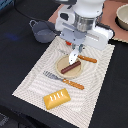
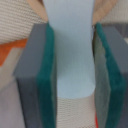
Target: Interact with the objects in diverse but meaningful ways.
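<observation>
The arm's jaws [image 1: 73,56] hang just above the round tan plate [image 1: 63,71] in the middle of the striped placemat [image 1: 35,82], and they are clamped on a pale silvery flat piece [image 1: 73,56]. Up close through the wrist view, that flat piece [image 2: 70,47] stands upright between the two green-faced pads [image 2: 49,75], both pressed against its sides, with the woven mat showing below its rounded end.

In front of the jaws a brown sausage [image 1: 71,67] lies across the plate. Just beside the jaws, towards the exterior view's right, an orange-handled knife [image 1: 86,59] rests on the mat. Below the plate, nearer the camera, lies a fork [image 1: 62,80] with an orange handle, and further still from the jaws sits the yellow scored bread loaf [image 1: 56,98] near the mat's front edge.

Off the mat on the dark tabletop [image 1: 17,45], well apart from the jaws towards the exterior view's left, stands a small grey handled pot [image 1: 42,33].
</observation>
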Robot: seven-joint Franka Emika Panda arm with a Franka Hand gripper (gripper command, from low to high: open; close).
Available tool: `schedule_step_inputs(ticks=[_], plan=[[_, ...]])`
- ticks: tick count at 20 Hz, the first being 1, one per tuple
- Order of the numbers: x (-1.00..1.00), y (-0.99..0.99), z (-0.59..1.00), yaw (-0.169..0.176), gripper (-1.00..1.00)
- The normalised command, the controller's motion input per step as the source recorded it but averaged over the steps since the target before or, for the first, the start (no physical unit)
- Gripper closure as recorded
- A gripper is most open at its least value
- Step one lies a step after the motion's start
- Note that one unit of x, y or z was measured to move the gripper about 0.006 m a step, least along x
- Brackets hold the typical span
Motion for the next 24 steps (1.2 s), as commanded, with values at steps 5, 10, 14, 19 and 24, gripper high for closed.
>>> schedule_step_inputs(ticks=[5, 10, 14, 19, 24], plan=[[-0.24, 0.0, 0.01, 0.279, 1.0], [-0.49, -0.01, 0.01, 0.207, 1.0], [-0.62, -0.1, -0.01, 0.159, 1.0], [-0.61, -0.1, -0.04, 0.169, 1.0], [-0.63, -0.11, -0.06, 0.159, 1.0]])
